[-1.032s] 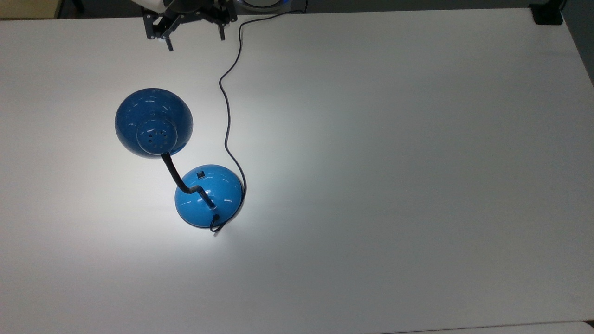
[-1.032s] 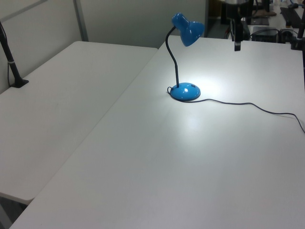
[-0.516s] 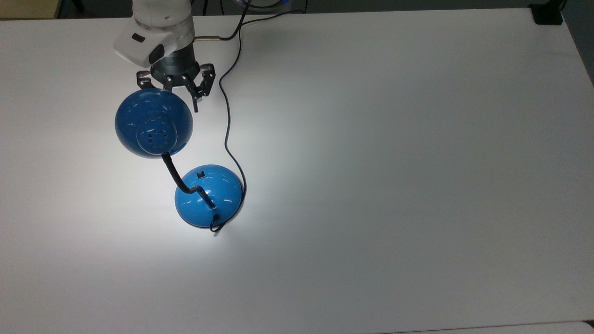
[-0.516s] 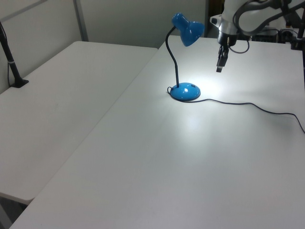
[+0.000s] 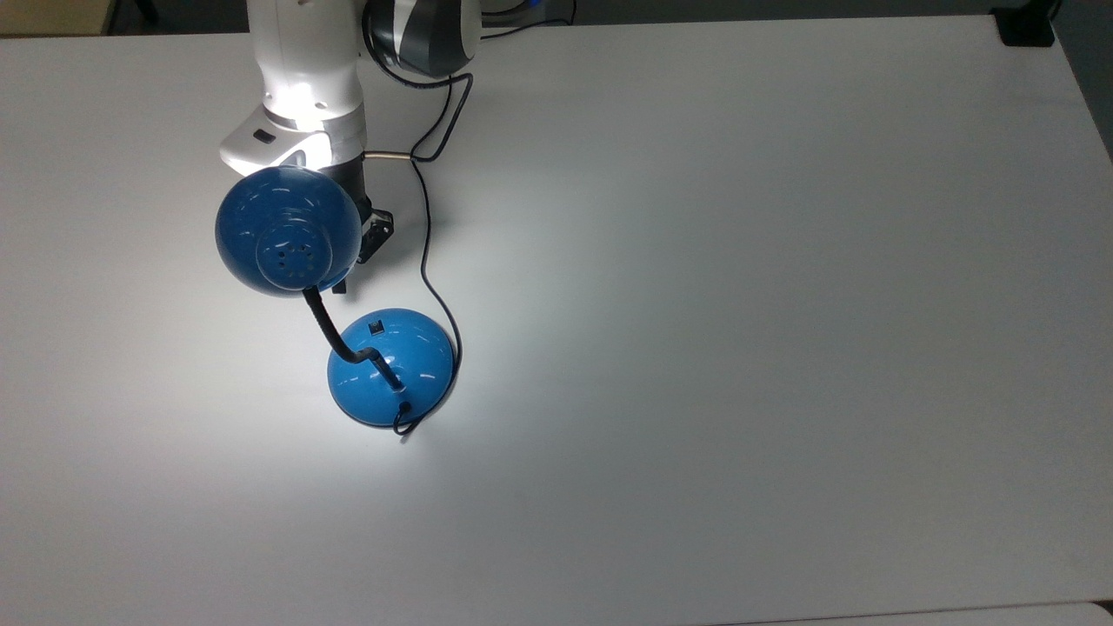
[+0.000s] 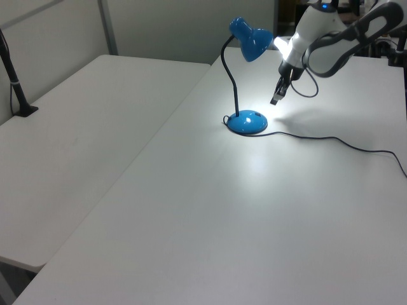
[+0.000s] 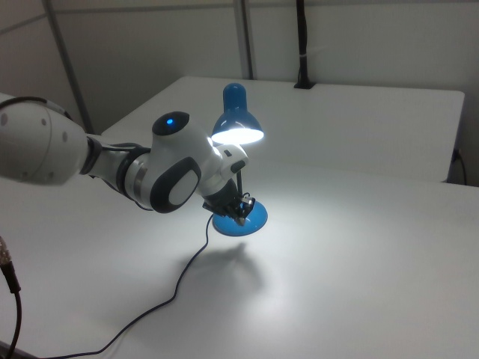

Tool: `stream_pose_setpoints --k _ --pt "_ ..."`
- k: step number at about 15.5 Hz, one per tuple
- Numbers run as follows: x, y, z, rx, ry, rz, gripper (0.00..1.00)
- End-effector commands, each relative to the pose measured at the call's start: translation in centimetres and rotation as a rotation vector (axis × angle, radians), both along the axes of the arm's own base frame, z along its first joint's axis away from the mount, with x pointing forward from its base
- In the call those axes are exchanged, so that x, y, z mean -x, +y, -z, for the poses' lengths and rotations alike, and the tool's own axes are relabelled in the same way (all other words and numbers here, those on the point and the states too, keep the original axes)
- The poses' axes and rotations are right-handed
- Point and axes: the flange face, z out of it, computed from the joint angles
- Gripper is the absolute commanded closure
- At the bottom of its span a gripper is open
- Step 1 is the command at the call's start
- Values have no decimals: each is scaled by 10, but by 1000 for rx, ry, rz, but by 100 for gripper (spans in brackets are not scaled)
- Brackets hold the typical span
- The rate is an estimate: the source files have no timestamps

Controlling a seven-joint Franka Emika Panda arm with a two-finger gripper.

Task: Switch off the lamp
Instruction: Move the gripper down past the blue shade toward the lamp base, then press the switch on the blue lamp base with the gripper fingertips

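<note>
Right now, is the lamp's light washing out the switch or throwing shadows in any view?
Top view: bright pool on the table around the lamp; the switch stays readable. Left view: the arm's shadow falls right of the gripper. Right view: the lit shade glares white.

One blue lamp (image 5: 391, 369) stands left of centre in the top view, with one round shade (image 5: 288, 230), one bendy black neck (image 5: 329, 329), one domed base (image 6: 248, 122) and one small black switch (image 5: 376, 328). One thin black cord (image 5: 428, 235) trails from it toward the top edge. One robot arm (image 5: 304, 78) enters at the upper left, carrying one gripper (image 6: 276, 99). Two white tables (image 5: 739, 304) show in the left view, side by side. One black post (image 6: 14, 82) stands at the left view's left edge.
</note>
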Motion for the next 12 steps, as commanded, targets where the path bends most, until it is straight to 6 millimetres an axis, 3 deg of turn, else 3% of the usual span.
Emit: stream_pose_setpoints --k 1,12 --pt "-5 5 5 -26 -43 44 100" --pt "-26 28 18 -119 -88 102 100"
